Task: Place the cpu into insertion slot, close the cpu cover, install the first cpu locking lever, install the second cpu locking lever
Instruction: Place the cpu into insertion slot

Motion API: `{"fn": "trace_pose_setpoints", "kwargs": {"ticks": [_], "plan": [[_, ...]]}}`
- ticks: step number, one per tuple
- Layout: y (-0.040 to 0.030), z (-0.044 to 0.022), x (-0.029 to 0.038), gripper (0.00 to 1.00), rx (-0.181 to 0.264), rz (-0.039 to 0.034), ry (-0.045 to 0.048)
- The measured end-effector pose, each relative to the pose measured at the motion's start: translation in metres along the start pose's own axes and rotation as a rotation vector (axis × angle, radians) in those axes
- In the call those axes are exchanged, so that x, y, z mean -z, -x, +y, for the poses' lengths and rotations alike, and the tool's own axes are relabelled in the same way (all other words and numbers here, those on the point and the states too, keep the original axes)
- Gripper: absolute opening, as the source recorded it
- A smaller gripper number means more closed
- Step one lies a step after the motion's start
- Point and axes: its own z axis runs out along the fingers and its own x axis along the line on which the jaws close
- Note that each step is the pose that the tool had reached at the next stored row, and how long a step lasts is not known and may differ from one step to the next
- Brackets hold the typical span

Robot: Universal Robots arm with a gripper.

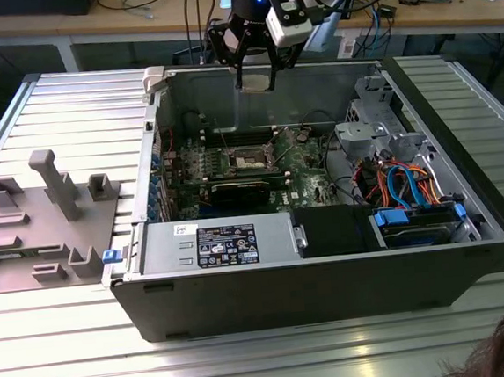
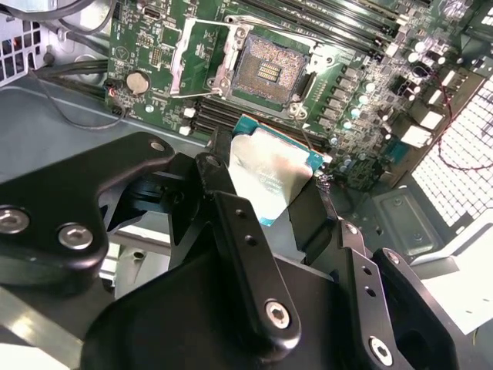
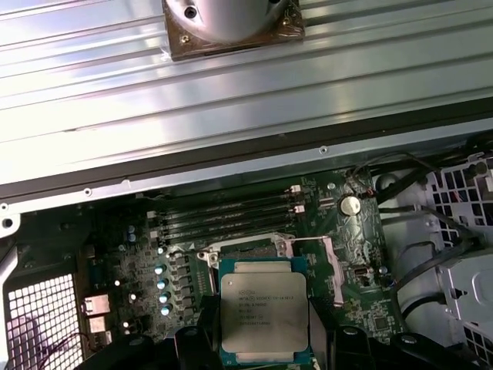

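cpu (image 2: 269,173): held flat, metal top toward the wrist cameras, between the black fingers (image 2: 239,231) of the gripper (image 2: 269,189). The jaws are clenched on two opposite edges of the chip alone. Judged from this hold, the underside is left free and level for seating.

Position: in the exterior view the gripper (image 1: 255,73) hangs high over the open computer case (image 1: 331,279). It sits at 12 o'clock from the insertion slot (image 1: 251,159) and well apart from it. The chip is in the air, not in the socket.

Socket condition: in the second wrist view the insertion slot (image 2: 269,69) lies bare, its contact field exposed. The cpu cover (image 2: 183,58) is swung up and back along one side of the socket. A thin wire lever (image 2: 212,22) stands off the frame. Judged from this, the socket is set open to give a straight vertical path to the contacts. In the first wrist view the cpu (image 3: 264,308) overlaps the socket's rim, so the two are roughly in line.

Clearances:
- Long black memory slots (image 3: 231,216) run just beside the socket on both flanks.
- In the exterior view the drive cage (image 1: 373,112) stands at 3 o'clock from the socket.
- The power supply (image 1: 217,244) stands at 7 o'clock.
- The case's far wall is at 12 o'clock.
- The room directly above the socket is open.
- The raised cover is judged the nearest edge that the fingers could foul.
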Motion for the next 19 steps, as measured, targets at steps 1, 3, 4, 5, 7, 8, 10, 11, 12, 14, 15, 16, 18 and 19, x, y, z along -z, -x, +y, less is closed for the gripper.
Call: {"fn": "trace_pose_setpoints", "kwargs": {"ticks": [1,3,4,5,7,8,10,11,12,14,15,16,18,19], "plan": [[0.0,0.0,0.0,0.54,-0.002,-0.0003,0.0],[0.0,0.0,0.0,0.54,-0.008,-0.0007,0.0001],[0.0,0.0,0.0,0.54,-0.01,-0.0009,0.0002],[0.0,0.0,0.0,0.54,-0.013,-0.0012,0.0003],[0.0,0.0,0.0,0.54,-0.017,-0.0016,0.0003],[0.0,0.0,0.0,0.54,-0.019,-0.0017,0.0004],[0.0,0.0,0.0,0.54,-0.023,-0.0021,0.0004],[0.0,0.0,0.0,0.54,-0.025,-0.0023,0.0005],[0.0,0.0,0.0,0.54,-0.027,-0.0024,0.0005],[0.0,0.0,0.0,0.54,-0.033,-0.003,0.0007],[0.0,0.0,0.0,0.54,-0.038,-0.0034,0.0008],[0.0,0.0,0.0,0.54,-0.04,-0.0036,0.0008],[0.0,0.0,0.0,0.54,-0.046,-0.0041,0.0009],[0.0,0.0,0.0,0.54,-0.047,-0.0043,0.0009]]}}
